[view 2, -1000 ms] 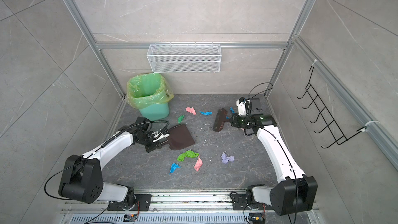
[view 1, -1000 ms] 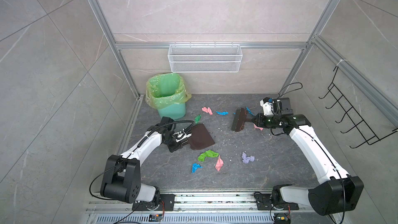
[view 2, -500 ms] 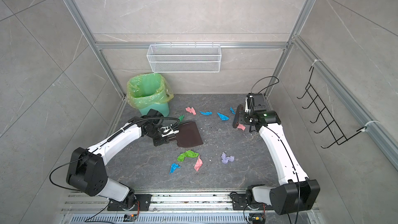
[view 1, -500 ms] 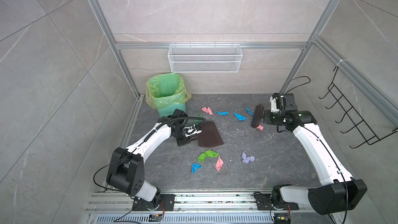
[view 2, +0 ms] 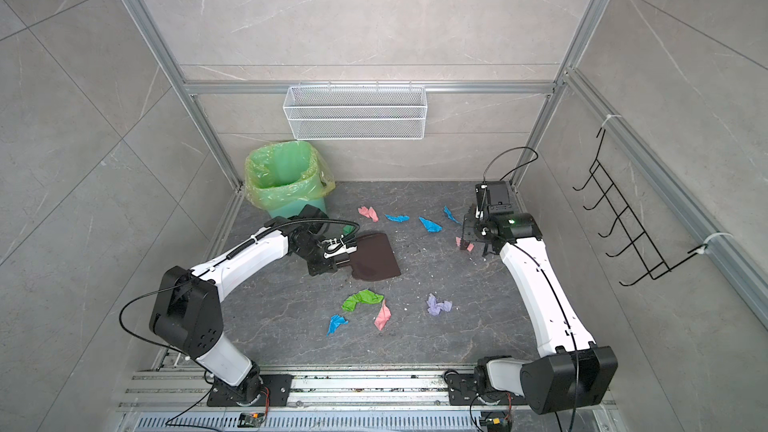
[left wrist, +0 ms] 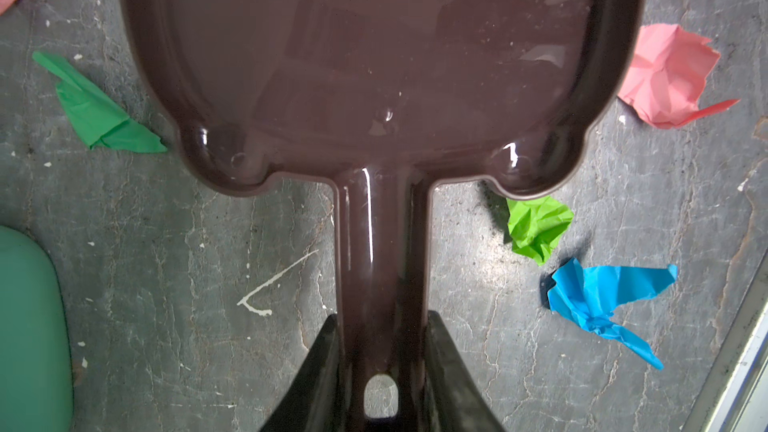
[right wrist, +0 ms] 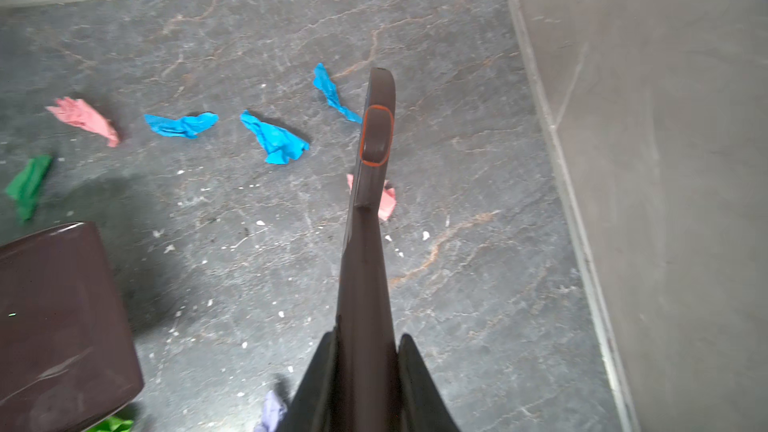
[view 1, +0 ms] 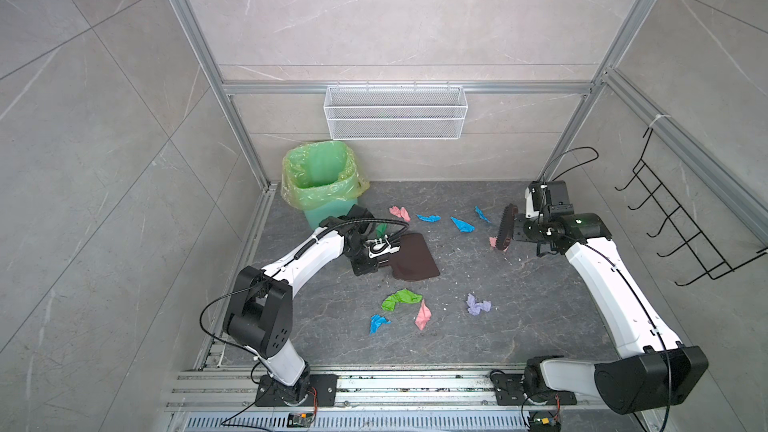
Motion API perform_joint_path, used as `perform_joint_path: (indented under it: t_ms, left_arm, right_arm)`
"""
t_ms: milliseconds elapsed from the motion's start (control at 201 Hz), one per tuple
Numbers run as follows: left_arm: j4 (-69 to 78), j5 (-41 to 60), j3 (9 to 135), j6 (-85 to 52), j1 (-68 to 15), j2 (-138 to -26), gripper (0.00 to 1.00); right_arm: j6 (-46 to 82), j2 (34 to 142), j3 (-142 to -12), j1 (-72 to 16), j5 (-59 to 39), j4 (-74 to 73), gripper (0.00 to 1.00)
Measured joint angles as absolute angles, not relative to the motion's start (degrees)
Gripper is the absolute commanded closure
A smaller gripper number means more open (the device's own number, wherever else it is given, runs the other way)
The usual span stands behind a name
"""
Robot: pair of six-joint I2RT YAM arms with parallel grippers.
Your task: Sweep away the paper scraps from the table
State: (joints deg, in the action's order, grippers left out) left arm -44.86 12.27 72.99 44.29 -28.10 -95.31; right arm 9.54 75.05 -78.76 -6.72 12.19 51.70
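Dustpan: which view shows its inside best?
Left wrist view: the dustpan fills the frame and looks empty, with the jaws of the left gripper shut on its handle. Both top views show the dustpan whole but small. Right wrist view catches only its front end.

Left arm (view 1: 307, 253) and right arm (view 1: 602, 284) reach from the near bench (view 1: 519, 326) edge toward the far edge, left tool (left wrist: 382, 322) and right tool (right wrist: 368, 338) both clamped.

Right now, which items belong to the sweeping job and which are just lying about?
Job: paper scraps, table, dustpan in left tool, brush in right tool, probably the lined bin.
Idle: wire basket, wall hook rack.
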Motion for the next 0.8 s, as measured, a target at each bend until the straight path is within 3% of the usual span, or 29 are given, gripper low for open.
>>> perform_joint_path:
  t_ms: [334, 797]
  left_arm:
    - [-43.1, 12.3, 73.4, 43.2, -29.0, -96.1, 1.0]
    - [-41.8, 12.0, 77.1, 36.4, -30.2, -100.6, 1.0]
  right_arm:
    - [6.3, 79.9, -81.5, -6.7, 21.8, 51.5, 1.0]
    - [3.5, 82.5, -81.6, -6.7, 23.2, 49.8, 1.0]
